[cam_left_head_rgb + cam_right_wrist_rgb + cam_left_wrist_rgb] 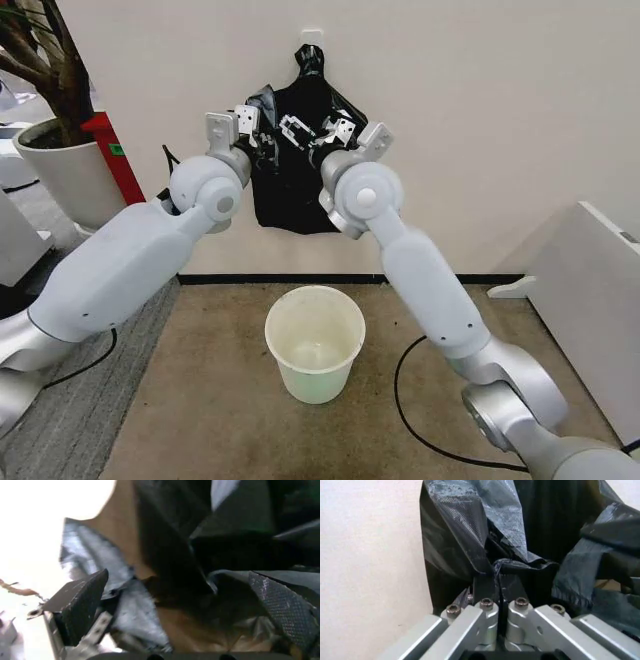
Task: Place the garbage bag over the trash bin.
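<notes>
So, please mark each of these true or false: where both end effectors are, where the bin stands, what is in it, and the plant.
1. Both end effectors are raised at the black bag on the wall. True: left end effector, right end effector.
2. The left end effector is shut on the garbage bag. True.
3. The trash bin stands on a table. False: on the floor.
4. The bin already has a bag in it. False: unlined.
5. A plant pot stands at the left. True.

We face a plain cream wall [480, 120] with dark baseboard [300, 279], brown carpet [220, 400], a potted tree [60, 150] left, white furniture [600, 300] right
</notes>
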Tool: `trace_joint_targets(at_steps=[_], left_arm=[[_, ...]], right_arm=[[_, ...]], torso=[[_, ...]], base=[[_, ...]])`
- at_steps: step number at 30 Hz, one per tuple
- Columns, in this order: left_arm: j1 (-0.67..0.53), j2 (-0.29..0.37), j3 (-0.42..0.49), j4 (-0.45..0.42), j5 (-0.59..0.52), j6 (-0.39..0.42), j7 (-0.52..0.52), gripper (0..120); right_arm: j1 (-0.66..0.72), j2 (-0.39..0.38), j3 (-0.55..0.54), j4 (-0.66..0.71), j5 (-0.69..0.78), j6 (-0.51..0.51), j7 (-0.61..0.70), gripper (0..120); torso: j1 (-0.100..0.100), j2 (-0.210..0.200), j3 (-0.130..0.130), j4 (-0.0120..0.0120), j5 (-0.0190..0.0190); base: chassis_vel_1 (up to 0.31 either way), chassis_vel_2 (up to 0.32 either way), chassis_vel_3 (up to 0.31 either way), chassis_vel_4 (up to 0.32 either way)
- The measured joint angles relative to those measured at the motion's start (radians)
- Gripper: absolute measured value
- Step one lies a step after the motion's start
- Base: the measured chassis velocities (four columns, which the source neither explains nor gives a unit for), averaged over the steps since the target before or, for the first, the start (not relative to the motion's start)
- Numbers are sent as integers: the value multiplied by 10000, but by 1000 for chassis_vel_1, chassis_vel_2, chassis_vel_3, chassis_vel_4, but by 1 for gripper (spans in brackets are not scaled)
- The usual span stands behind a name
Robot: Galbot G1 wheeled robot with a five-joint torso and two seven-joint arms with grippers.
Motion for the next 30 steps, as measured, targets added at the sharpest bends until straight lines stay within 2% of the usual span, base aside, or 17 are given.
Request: trace_joint_targets(at_steps=[4,8,13,19,24,30], left_arm=[[62,70,-113,-94,9,-2,81,0],[92,94,-162,-130,13,-2,102,0],[159,139,-261,-150,22,3,139,0],[197,215,-330,-186,25,9,180,0],[199,343,-401,-258,24,15,234,0],[241,441,-480,-386,-12,15,257,0]], right_arm=[[86,75,8,-326,-307,24,-52,83],[165,157,8,-429,-474,56,-52,75],[168,-18,-271,152,-948,17,48,70],[166,-101,-472,510,-1018,-76,139,72],[369,237,-515,84,-1230,-82,256,82],[399,424,-585,-231,-1467,-138,361,83]], torso=[[0,0,0,0,0],[0,0,0,0,0],[0,1,-1,2,0],[0,2,0,-1,1],[0,2,-1,2,-1],[0,2,-1,2,0]], base=[[0,0,0,0],[0,0,0,0],[0,0,0,0],[0,0,0,0],[0,0,0,0],[0,0,0,0]])
